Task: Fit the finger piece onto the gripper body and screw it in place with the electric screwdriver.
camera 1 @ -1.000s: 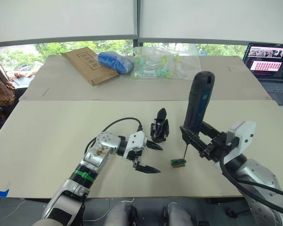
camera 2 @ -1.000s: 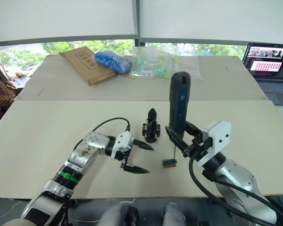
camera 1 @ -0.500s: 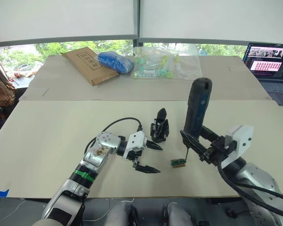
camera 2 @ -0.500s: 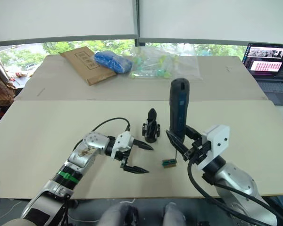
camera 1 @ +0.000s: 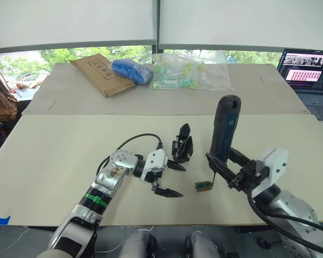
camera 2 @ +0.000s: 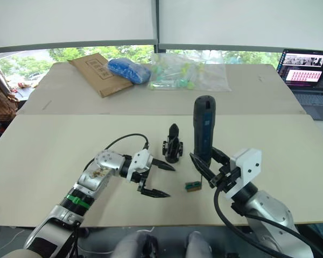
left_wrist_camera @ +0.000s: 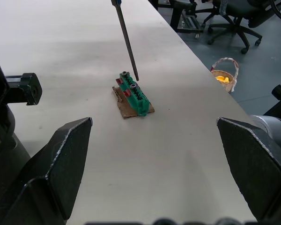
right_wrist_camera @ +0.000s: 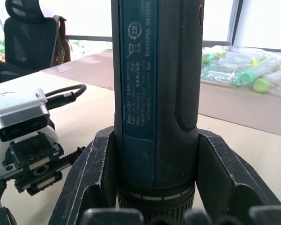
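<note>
The right gripper [camera 1: 222,165] reaches in from the near right edge of the table [camera 1: 54,156], its two black fingers clenched around the lower casing of the electric screwdriver [camera 1: 224,129]. The tool stands nearly upright, leaning slightly away from the robot, with its thin metal bit pointing down. In the left wrist view the bit tip hangs just beside the far end of a small green block [left_wrist_camera: 133,93], which lies on a scrap of brown card; whether the tip touches the block cannot be told.

The left gripper [camera 1: 171,179] lies low over the table near the middle of its near half, forearm angled in from the near left edge, a black cable looping over the wrist. Its fingers are spread wide and hold nothing; one fingertip [camera 1: 178,166] points toward the gripper body [camera 1: 182,146], the other lies nearer the robot.

The gripper body stands upright on the table, just beyond the left gripper and to the left of the screwdriver, one pointed black finger rising from it. The finger piece cannot be made out apart from it.

The table is pale beige, with a second like surface butted against its far edge. On that one lie a brown cardboard envelope [camera 1: 99,72], a blue bundle [camera 1: 132,70] and a clear bag of green-capped tubes [camera 1: 185,75]. A laptop [camera 1: 307,72] sits open at the far right. Beyond are windows with white blinds.
</note>
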Robot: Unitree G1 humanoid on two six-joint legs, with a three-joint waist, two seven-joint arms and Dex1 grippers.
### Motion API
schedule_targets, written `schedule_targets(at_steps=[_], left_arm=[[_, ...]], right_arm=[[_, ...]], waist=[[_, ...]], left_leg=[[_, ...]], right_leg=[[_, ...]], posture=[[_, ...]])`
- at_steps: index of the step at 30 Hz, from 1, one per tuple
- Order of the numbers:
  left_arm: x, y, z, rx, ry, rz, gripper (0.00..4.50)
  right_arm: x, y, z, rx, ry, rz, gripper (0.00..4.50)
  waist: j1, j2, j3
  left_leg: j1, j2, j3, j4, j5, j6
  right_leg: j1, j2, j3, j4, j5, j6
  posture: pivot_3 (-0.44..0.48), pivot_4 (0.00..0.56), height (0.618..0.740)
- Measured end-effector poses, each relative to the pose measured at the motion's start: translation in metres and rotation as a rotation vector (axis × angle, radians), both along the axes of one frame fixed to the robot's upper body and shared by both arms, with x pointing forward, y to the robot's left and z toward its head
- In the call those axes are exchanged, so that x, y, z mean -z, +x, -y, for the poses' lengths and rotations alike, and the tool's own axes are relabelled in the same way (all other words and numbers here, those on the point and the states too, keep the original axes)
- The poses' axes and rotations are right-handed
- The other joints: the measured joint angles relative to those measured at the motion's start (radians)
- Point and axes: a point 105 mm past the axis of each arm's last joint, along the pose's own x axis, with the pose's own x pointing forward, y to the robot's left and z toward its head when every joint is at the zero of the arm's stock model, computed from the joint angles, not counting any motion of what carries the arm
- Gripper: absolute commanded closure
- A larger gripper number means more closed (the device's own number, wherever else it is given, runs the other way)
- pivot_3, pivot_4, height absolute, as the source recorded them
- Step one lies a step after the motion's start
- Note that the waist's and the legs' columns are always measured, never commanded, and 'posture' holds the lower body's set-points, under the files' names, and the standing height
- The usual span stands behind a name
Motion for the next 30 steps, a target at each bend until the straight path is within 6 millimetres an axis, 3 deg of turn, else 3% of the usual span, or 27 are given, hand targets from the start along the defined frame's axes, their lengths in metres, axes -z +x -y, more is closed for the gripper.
schedule_targets(at_steps=[14, 23, 30], left_arm=[[0.003, -0.002, 0.001, -0.008, -0.003, -0.043, 0.00], [0.003, -0.002, 0.000, -0.008, -0.003, -0.054, 0.00], [0.003, -0.002, 0.002, -0.005, -0.010, -0.053, 0.00]], right_arm=[[-0.013, -0.004, 0.006, 0.108, 0.078, 0.122, 2.60], [-0.010, -0.001, -0.002, 0.126, 0.085, 0.121, 2.60], [-0.024, -0.001, -0.006, 0.116, 0.066, 0.168, 2.60]], waist=[[-0.001, 0.000, 0.000], [-0.002, 0.000, 0.000], [-0.002, 0.000, 0.000]], left_leg=[[0.000, 0.000, 0.000, 0.000, 0.000, 0.000], [0.000, 0.000, 0.000, 0.000, 0.000, 0.000], [0.000, 0.000, 0.000, 0.000, 0.000, 0.000]], right_leg=[[0.000, 0.000, 0.000, 0.000, 0.000, 0.000], [0.000, 0.000, 0.000, 0.000, 0.000, 0.000], [0.000, 0.000, 0.000, 0.000, 0.000, 0.000]], posture=[[0.000, 0.150, 0.732], [0.000, 0.150, 0.732], [0.000, 0.150, 0.732]])
